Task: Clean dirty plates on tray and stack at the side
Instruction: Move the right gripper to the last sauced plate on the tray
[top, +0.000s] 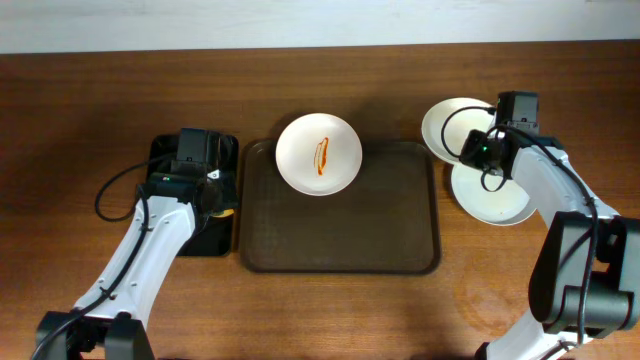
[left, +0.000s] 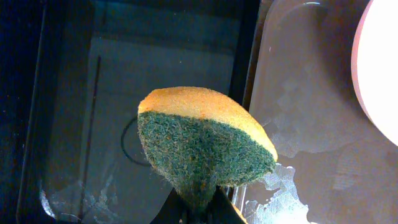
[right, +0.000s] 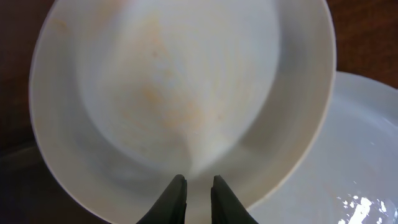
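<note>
One dirty white plate (top: 318, 152) with an orange-red streak sits at the far edge of the dark brown tray (top: 340, 245); its rim shows in the left wrist view (left: 382, 68). My right gripper (top: 478, 150) (right: 194, 183) is part open at the rim of a second plate (top: 450, 125) (right: 180, 81), tilted, with only a faint orange smear. It overlaps a third, clean plate (top: 497, 200) (right: 360, 162) on the table right of the tray. My left gripper (top: 222, 208) (left: 202, 208) is shut on a yellow-green sponge (left: 205, 137).
A small black tray (top: 165, 150) (left: 74, 124) lies left of the brown tray, under my left gripper and sponge. The brown tray's left rim (left: 261, 81) runs just right of the sponge. A cable loops beside each arm.
</note>
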